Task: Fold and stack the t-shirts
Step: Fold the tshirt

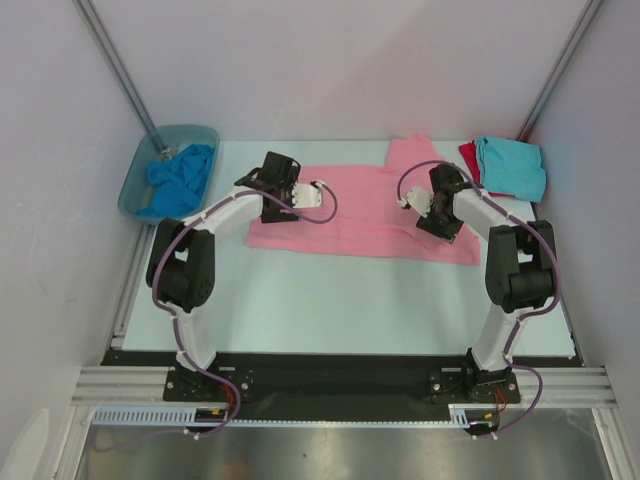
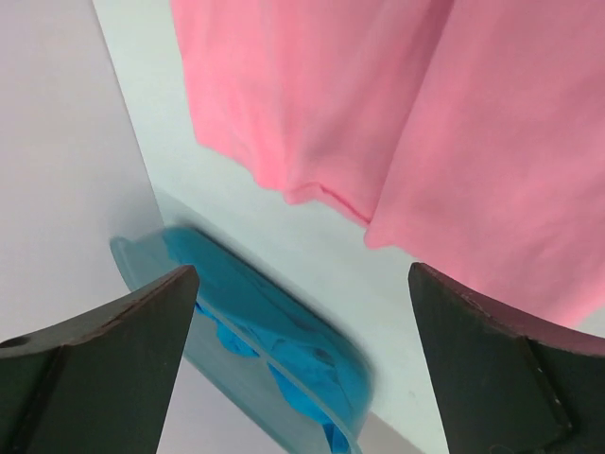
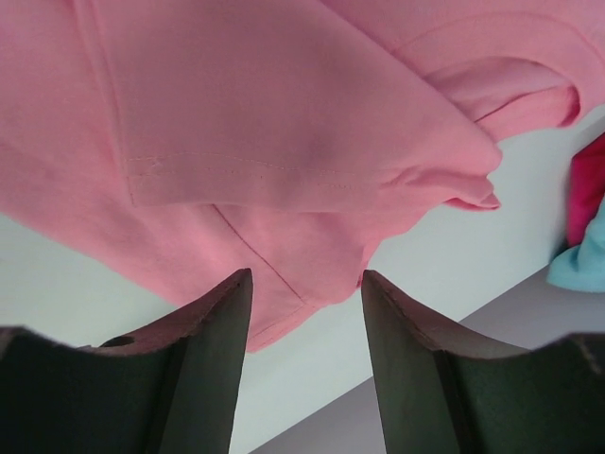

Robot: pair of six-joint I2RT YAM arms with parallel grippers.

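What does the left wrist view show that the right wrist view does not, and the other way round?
Only the left wrist view: the translucent plastic tub with a bright blue t-shirt inside, and the left gripper, its jaws wide apart.
Only the right wrist view: the red t-shirt and the turquoise t-shirt at the right border, and the right gripper, its jaws apart with nothing between them.
Both: the pink t-shirt lying on the pale table.
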